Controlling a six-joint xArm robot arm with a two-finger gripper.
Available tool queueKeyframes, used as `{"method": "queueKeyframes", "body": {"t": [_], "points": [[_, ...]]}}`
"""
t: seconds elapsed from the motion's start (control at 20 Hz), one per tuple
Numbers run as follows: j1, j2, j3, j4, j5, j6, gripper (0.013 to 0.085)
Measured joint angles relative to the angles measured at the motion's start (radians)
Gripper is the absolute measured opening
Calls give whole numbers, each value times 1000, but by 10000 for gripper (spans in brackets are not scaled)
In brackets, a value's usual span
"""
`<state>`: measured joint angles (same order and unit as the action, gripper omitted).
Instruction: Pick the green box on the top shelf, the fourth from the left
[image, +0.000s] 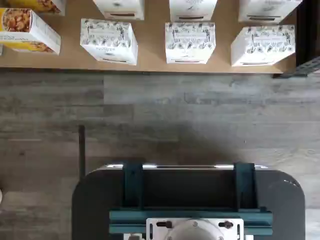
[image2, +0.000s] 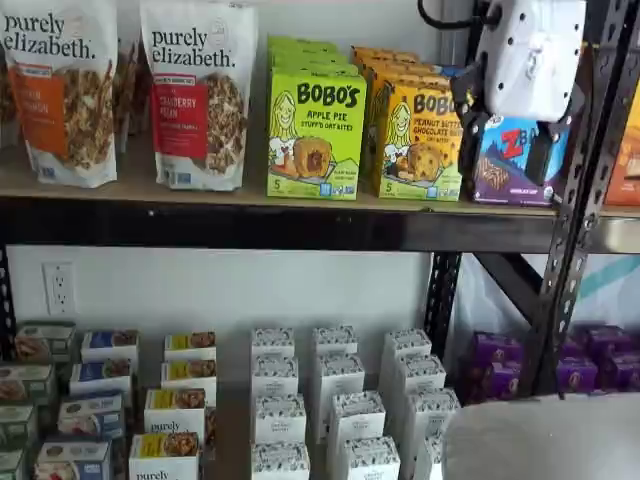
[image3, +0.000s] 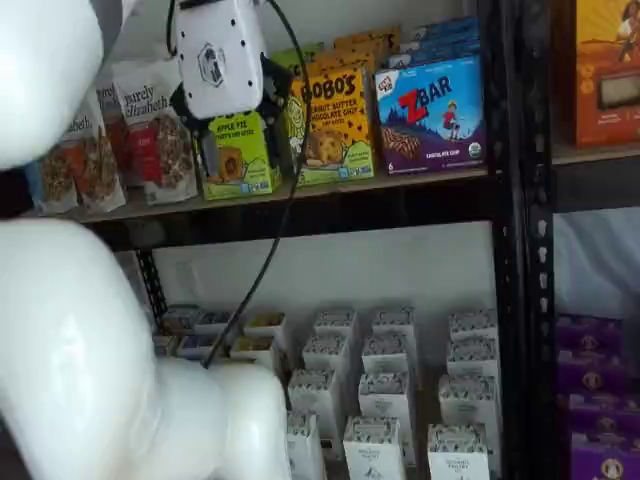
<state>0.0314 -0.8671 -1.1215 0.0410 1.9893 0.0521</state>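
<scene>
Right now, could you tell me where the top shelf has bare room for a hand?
The top shelf is crowded; bare board shows only as a front strip and a slim gap between the green box and the cranberry granola bag.

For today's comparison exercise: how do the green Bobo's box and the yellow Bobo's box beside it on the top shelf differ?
The green box is lime and reads Apple Pie; the yellow box is yellow-orange and reads Peanut Butter Chocolate Chip. The green box shows whole in a shelf view, while the yellow box is partly covered by the gripper. Both stand upright on the top shelf, carry a cartoon girl, and front a row of like boxes.
</scene>
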Motion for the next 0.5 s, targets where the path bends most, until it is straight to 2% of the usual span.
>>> {"method": "queueKeyframes", "body": {"t": [0.1, 0.15, 0.5], "points": [[-39, -33, 29, 41, -53, -23, 850], [-44, -37, 32, 48, -60, -27, 850], [-18, -39, 38, 43, -75, -5, 850]]}}
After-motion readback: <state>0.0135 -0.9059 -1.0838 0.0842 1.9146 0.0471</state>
